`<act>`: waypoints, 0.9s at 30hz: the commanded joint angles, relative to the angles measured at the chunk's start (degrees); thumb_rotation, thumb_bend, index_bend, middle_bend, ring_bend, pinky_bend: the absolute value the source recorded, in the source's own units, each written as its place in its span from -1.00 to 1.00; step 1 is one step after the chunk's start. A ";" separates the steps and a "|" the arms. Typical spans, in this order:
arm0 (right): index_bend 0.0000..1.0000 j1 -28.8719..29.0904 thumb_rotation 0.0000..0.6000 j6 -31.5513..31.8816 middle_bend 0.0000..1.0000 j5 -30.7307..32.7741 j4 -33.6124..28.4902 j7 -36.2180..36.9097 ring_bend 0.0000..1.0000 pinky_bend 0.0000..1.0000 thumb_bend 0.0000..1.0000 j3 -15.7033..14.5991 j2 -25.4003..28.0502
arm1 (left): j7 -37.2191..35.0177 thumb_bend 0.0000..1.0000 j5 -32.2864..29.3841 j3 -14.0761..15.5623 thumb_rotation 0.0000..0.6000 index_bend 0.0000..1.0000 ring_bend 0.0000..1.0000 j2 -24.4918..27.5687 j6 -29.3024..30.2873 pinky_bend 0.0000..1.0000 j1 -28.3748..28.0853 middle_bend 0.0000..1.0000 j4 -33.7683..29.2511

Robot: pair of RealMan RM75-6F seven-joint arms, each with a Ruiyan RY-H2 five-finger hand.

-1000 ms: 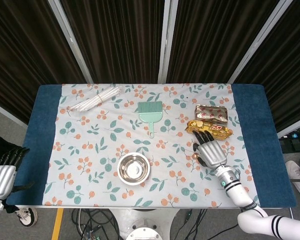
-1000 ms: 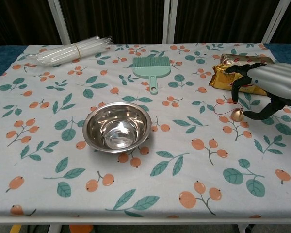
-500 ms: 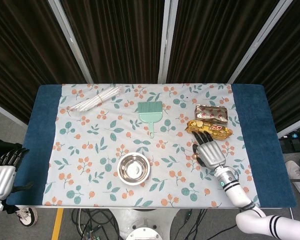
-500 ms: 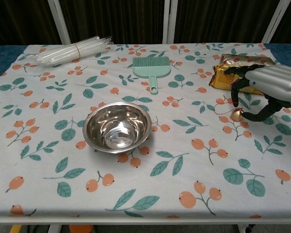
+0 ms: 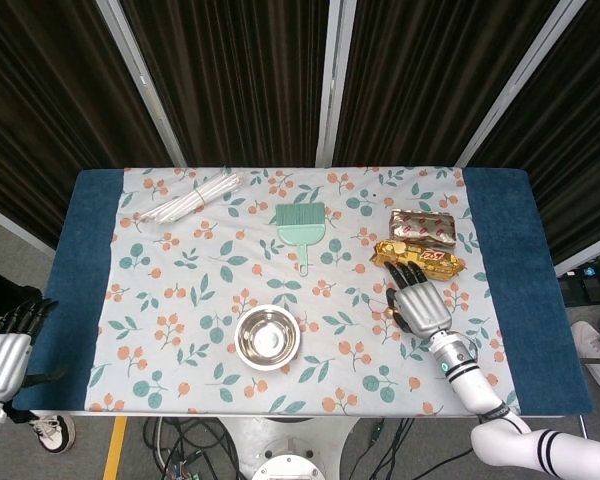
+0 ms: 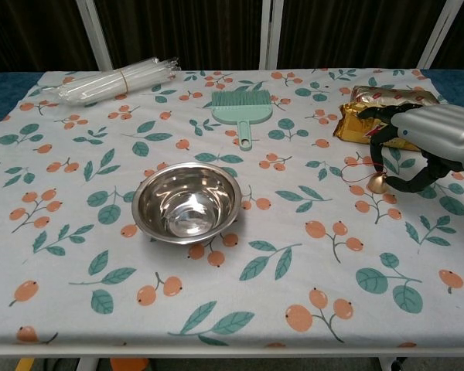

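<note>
One small gold bell (image 6: 378, 183) sits between the right hand's (image 6: 429, 143) curled fingers, not yet gripped; close gently, keeping it upright.

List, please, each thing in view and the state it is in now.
Right hand: fingers curled around the small gold bell on the cloth.
Left hand: off the table, holding nothing.
Steel bowl: upright, empty.
Green brush: lying flat.
Straws: bundled.
Snack packs: sealed.
</note>
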 commanded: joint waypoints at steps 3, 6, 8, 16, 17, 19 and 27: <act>0.05 0.02 1.00 0.01 -0.90 0.13 0.18 -0.15 -1.00 -1.00 -0.42 -0.08 -0.16 | -0.16 -1.00 -0.05 -0.02 1.00 -0.79 -0.90 -0.04 0.01 -0.73 0.05 -0.83 0.12; 0.06 0.08 1.00 0.02 -0.90 0.23 0.23 -0.26 -1.00 -1.00 -0.42 -0.04 -0.22 | -0.21 -1.00 0.04 -0.04 1.00 -0.79 -0.90 -0.02 0.07 -0.73 0.04 -0.83 0.13; 0.06 0.14 1.00 -0.04 -0.89 0.25 0.22 -0.18 -1.00 -1.00 -0.42 0.00 -0.19 | -0.25 -1.00 0.04 -0.01 1.00 -0.79 -0.90 -0.03 0.03 -0.73 0.05 -0.83 0.15; 0.12 0.17 1.00 0.02 -0.87 0.37 0.45 -0.26 -1.00 -1.00 -0.42 -0.09 -0.18 | -0.74 -1.00 -0.45 0.63 1.00 -0.79 -0.90 -0.21 -0.59 -0.73 0.60 -0.83 0.72; 0.12 0.17 1.00 0.00 -0.87 0.42 0.47 -0.29 -1.00 -1.00 -0.42 -0.10 -0.20 | -0.77 -1.00 -0.44 0.62 1.00 -0.79 -0.91 -0.22 -0.54 -0.73 0.62 -0.83 0.77; 0.12 0.20 1.00 -0.03 -0.87 0.53 0.45 -0.30 -1.00 -1.00 -0.42 -0.06 -0.18 | -0.83 -1.00 -0.33 0.56 1.00 -0.79 -0.90 -0.24 -0.46 -0.73 0.59 -0.83 0.83; 0.16 0.31 1.00 0.00 -0.86 0.63 0.39 -0.42 -1.00 -1.00 -0.42 -0.03 -0.17 | -0.79 -1.00 -0.19 0.56 1.00 -0.79 -0.90 -0.31 -0.60 -0.73 0.51 -0.83 0.77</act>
